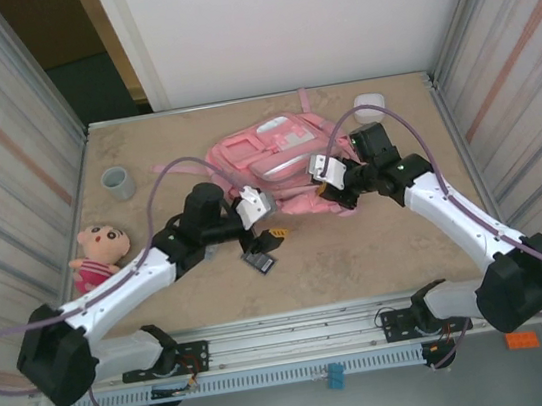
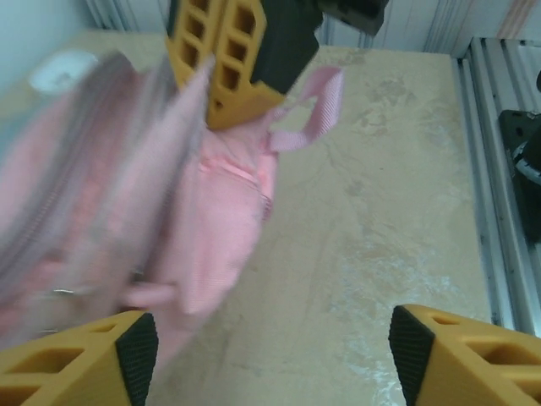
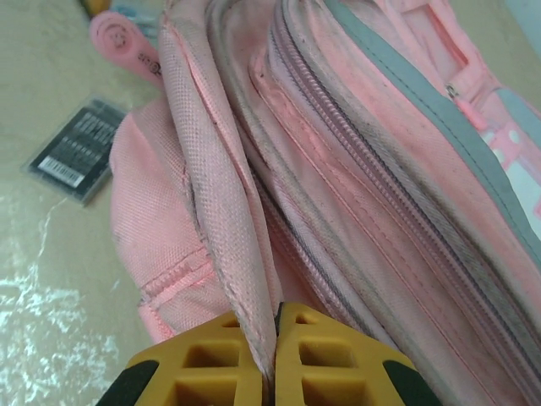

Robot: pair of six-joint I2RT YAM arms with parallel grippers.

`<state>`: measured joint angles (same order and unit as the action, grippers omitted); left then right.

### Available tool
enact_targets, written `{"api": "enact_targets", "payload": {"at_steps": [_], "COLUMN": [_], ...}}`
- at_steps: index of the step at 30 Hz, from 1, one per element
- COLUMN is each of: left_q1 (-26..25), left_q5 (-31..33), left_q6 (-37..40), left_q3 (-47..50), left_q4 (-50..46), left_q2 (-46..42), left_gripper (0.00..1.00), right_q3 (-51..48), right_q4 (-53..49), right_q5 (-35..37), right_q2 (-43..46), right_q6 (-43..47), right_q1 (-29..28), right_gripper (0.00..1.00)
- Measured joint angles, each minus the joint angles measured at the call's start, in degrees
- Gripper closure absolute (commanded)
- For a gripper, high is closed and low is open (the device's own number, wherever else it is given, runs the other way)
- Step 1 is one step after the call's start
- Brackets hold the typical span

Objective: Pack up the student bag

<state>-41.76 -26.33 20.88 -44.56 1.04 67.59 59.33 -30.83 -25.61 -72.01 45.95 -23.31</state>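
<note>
Tabletop bears student bag, right claw pinching its fabric (left claw released beside).

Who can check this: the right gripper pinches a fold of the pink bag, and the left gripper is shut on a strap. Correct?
Not quite: the left gripper is open, holding nothing, as the left wrist view shows. The right gripper does pinch a fold of the pink bag.

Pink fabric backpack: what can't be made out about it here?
- Left wrist view: pink fabric backpack is motion-blurred; zippers unreadable.
- Right wrist view: which flap the shut right claw pinches; frame edges cut the bag off.
- Top view: right arm covers its right edge; open or closed, unclear.
</note>
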Motion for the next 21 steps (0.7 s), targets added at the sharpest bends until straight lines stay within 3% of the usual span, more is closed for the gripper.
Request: {"api": "enact_targets", "payload": {"at_steps": [6,13,17,21], "left_q1": [2.9,6.7,8.1,8.4], "left_q5": [4.7,6.2,4.4,0.9], "left_q6": [9.4,16.6,18.7,20.5], "left_q3": [0.1,-0.8,-1.9,-4.5], "left_q4": [-2.2,-2.9,-2.0,-1.8], "left_q2": [-4.4,3.2,6.7,9.4], "left_gripper": [0.11,0.18,0.35,0.79], "right_q3": [0.0,0.0,0.1,0.2], "right_q4": [-4.0,-6.4,-7.9,-8.5], "right_q5": [-2.6,-4.7,-5.2,-5.9], "right_q2": [0.3,2.1,2.1,2.1], "right_q6": [7.9,12.4,14.1,14.7], "right_q1": [0.1,0.2,0.2,0.6], "right_gripper": [1.0,1.0,1.0,0.97]}}
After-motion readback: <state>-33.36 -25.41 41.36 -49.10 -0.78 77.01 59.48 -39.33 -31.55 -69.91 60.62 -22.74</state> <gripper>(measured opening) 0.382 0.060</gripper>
